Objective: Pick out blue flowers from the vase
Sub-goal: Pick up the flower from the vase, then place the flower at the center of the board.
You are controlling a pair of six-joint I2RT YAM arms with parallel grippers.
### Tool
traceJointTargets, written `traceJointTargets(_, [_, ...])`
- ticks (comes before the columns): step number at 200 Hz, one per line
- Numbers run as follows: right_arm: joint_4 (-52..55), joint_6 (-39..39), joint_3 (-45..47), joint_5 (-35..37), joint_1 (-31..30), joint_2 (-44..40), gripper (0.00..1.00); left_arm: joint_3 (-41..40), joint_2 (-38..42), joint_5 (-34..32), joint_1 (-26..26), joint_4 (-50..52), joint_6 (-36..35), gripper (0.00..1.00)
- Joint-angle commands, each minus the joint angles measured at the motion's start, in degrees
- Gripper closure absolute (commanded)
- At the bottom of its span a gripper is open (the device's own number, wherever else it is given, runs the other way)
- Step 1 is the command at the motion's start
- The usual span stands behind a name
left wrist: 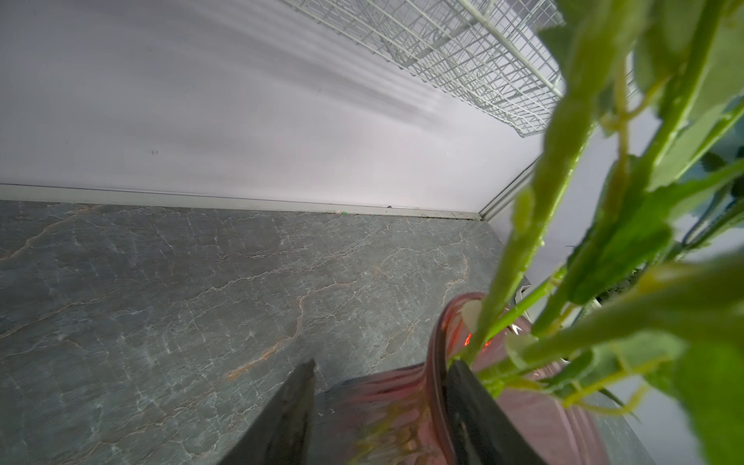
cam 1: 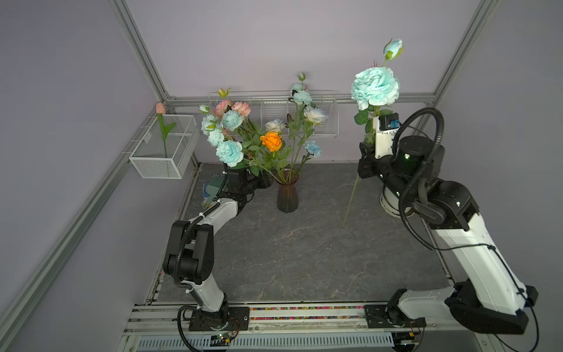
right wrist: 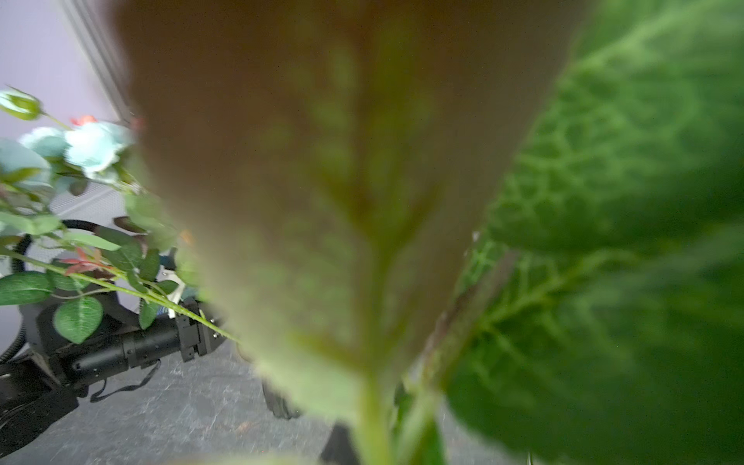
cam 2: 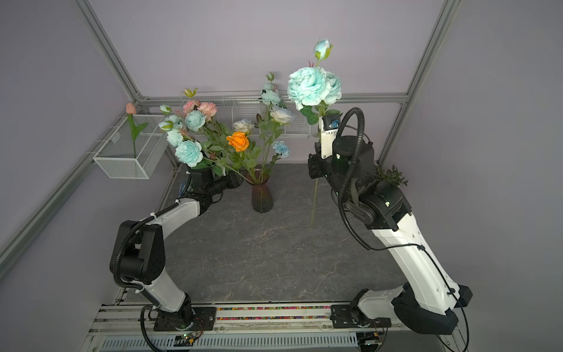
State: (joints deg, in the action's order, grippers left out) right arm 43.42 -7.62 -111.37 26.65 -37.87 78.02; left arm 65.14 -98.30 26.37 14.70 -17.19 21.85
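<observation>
The dark ribbed glass vase [cam 1: 287, 195] [cam 2: 262, 195] stands at the back middle of the table, with several blue flowers [cam 1: 230, 152] [cam 2: 189, 152] leaning out of it on green stems. My left gripper [cam 1: 268, 180] [left wrist: 382, 366] is part open at the vase's rim; one finger lies outside the glass and the other by the rim among the stems. My right gripper [cam 1: 365, 148] [cam 2: 315, 155] is shut on the stem of one blue flower [cam 1: 375, 87] [cam 2: 313, 87], held high and clear of the vase. Leaves [right wrist: 624, 241] block most of the right wrist view.
An orange rose [cam 1: 271, 140] and pink carnations [cam 1: 240, 107] also sit in the vase. A white wire basket [cam 1: 182, 158] with a pink tulip [cam 1: 160, 108] hangs on the left wall. A wire rack [cam 1: 274, 112] runs along the back. A white pot [cam 1: 388, 204] stands behind the right arm.
</observation>
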Motion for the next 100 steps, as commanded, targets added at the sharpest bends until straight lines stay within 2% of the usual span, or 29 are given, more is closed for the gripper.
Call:
traceJointTargets(1, [6.9,-9.4,-1.8,-12.9,6.7,4.0,0.93,1.5,-0.6,-0.5,0.4,3.0,-1.3,0.45])
traceJointTargets(35, [8.8,-11.5,-4.3,-21.4,13.3,11.8,0.93,1.2,0.4,-1.0,0.4,3.9,-2.0,0.46])
traceJointTargets(100, [4.5,-13.7,-1.2,-29.1,20.2,22.5,0.94,1.2,0.9,-1.0,0.4,3.8,-1.8,0.46])
